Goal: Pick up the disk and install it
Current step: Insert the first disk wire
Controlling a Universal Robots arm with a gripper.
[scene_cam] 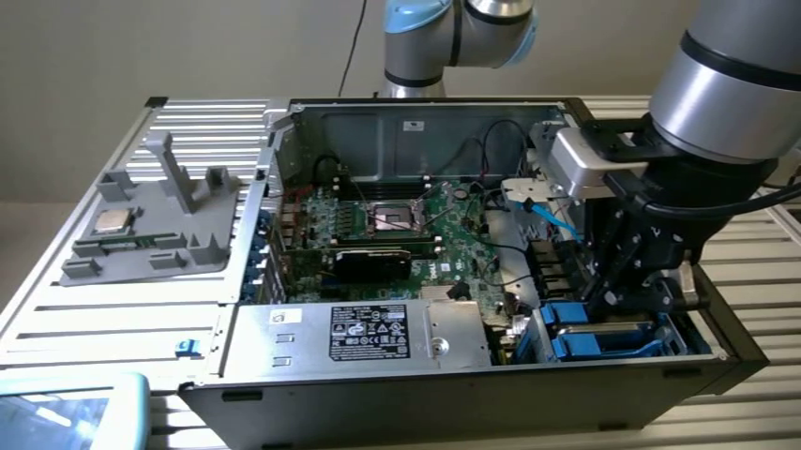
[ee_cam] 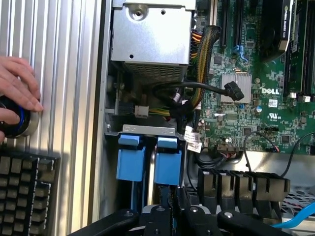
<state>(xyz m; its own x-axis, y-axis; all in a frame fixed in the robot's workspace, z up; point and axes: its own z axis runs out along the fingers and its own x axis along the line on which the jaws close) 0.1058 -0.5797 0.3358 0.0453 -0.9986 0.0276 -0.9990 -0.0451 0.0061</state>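
Two blue-framed carriers stood side by side in the drive bay (ee_cam: 147, 130), and the gripper (ee_cam: 170, 209), nearly closed on the disk (ee_cam: 167, 167), needed to keep it square with the slot while seating it down.

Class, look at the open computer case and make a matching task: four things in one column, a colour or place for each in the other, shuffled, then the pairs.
1. drive frames
2. power supply
3. processor chip
4. hand

A. on a round button beside the keyboard
B. bright blue
C. on the grey stand outside the case
D. grey box with a black label

Pairs: 1-B, 2-D, 3-C, 4-A
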